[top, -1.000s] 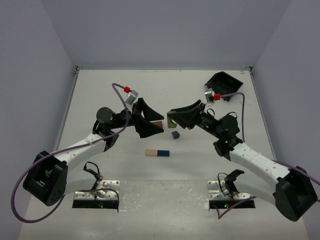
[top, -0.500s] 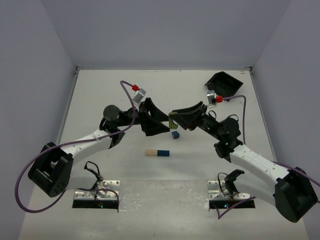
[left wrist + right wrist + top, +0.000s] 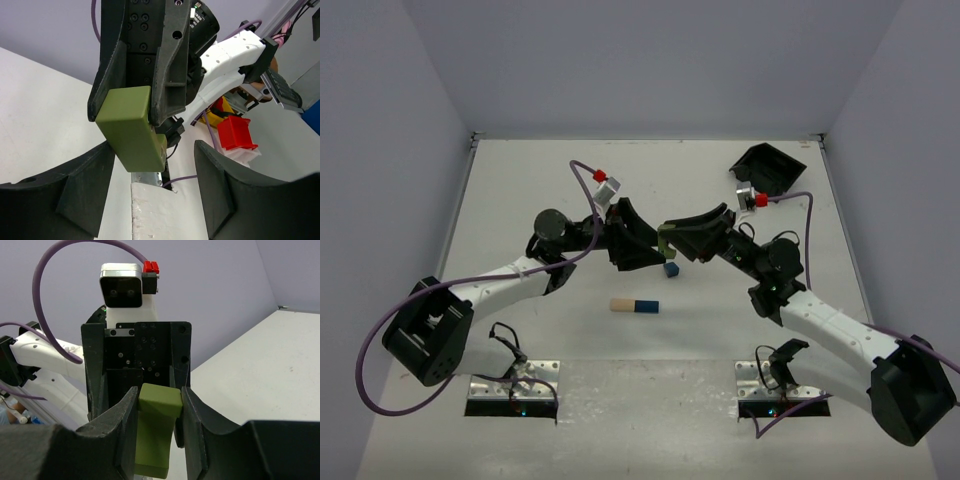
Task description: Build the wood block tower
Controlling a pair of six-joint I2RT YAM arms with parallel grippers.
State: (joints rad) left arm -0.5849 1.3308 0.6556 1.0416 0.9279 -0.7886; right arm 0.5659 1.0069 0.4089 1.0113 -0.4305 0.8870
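Over the table (image 3: 520,200), well off its edges, right claw (image 3: 158,397) clamps olive block (image 3: 131,127).

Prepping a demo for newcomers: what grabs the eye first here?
Two grippers meet at mid-table: the right gripper clamps an olive green block, the left gripper open around its free end. On the table close by lie a dark blue block and a tan-and-blue pair.

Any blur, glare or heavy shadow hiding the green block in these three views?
Top external: even soft light, no glare; the olive green block is very small. Left wrist: block sharp and well lit; the left gripper reads as dark, near-featureless fingers. Right wrist: block in focus; the right gripper is shadowed and slightly soft close to the lens.
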